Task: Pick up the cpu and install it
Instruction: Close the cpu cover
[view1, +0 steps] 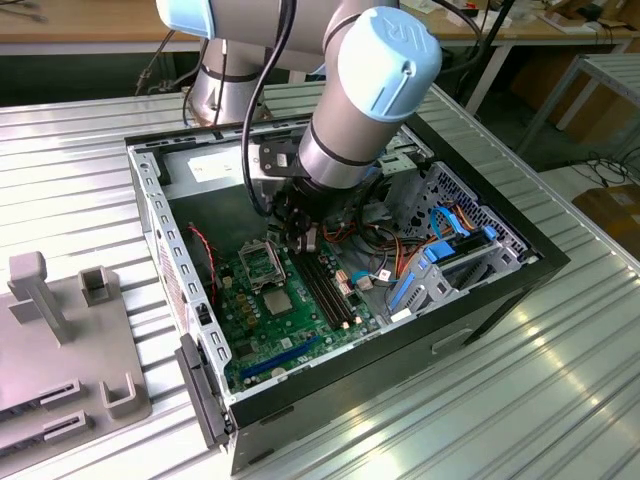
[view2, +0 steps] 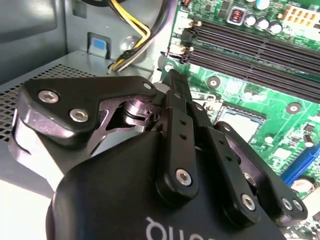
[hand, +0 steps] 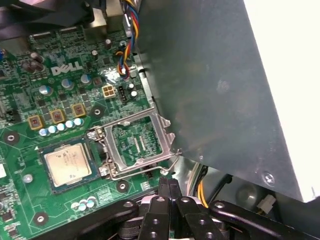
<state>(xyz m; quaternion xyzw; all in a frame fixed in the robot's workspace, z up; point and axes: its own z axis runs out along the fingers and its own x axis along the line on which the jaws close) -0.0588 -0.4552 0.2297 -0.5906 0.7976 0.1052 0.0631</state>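
The cpu (hand: 67, 165), a small square chip with a silver-grey face, lies flat in its socket on the green motherboard (hand: 50, 95); the exterior view has the cpu (view1: 278, 300) near the board's middle. Beside it the socket's metal frame (hand: 137, 142) stands hinged open, its wire lever (hand: 145, 172) loose. My gripper (hand: 167, 184) hovers just past that lever, apart from the chip, shut with nothing between its black fingers (view2: 175, 95). In the exterior view the gripper (view1: 303, 238) hangs inside the case, beside the open frame (view1: 262, 264).
The grey power-supply box (hand: 225, 75) rises close beside the socket. Long black memory slots (view1: 325, 290) run along the board, near the fingertips in the second wrist view (view2: 250, 45). Loose cables (view1: 390, 255) and a blue drive bracket (view1: 440, 265) fill the case's other side. A grey fixture (view1: 60, 330) sits outside.
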